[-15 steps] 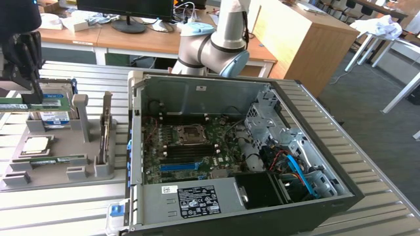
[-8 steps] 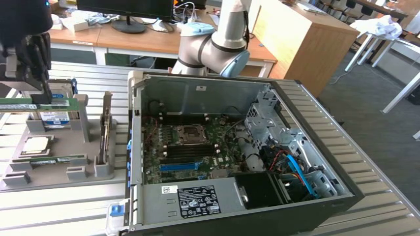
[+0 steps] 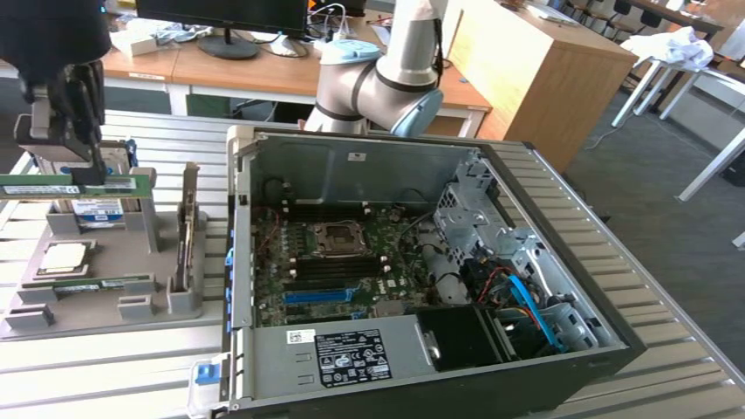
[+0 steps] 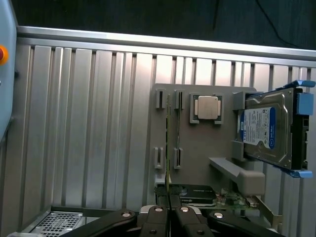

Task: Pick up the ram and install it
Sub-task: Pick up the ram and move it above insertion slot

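"Ram, how many?"
"Two. One ram is pinched in the pincer, its fingers closed on it; one spare stick lies below the pincer on the grey holder, beside one processor."

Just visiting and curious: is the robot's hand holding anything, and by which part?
Yes. The hand holds the ram, a thin green stick, pinched at its upper long edge near the middle, lying level.

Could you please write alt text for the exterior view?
The claw holds the ram level above a grey parts tray at the exterior view's left. Beside it, an open computer case shows its motherboard, on a ribbed metal table.
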Robot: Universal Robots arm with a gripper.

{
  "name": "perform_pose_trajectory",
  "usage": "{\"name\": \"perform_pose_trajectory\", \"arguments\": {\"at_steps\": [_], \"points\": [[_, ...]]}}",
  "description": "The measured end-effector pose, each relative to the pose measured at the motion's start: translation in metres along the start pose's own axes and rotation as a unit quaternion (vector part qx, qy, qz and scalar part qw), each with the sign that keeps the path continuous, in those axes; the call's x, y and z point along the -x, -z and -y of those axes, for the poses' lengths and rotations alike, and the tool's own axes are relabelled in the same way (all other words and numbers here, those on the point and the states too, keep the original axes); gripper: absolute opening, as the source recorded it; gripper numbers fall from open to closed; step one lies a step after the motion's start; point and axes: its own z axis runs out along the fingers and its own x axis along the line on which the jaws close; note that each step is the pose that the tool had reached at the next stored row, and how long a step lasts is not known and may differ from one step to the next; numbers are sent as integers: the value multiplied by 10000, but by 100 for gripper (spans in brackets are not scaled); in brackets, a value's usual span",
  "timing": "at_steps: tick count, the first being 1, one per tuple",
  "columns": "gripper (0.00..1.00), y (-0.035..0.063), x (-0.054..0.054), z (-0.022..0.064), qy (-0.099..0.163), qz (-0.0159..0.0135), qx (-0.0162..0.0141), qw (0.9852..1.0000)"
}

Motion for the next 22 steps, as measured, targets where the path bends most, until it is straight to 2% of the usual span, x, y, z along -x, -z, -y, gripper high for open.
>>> {"name": "perform_pose_trajectory", "arguments": {"at_steps": [22], "points": [[12,5,-16,335,0,0,0,10000]]}}
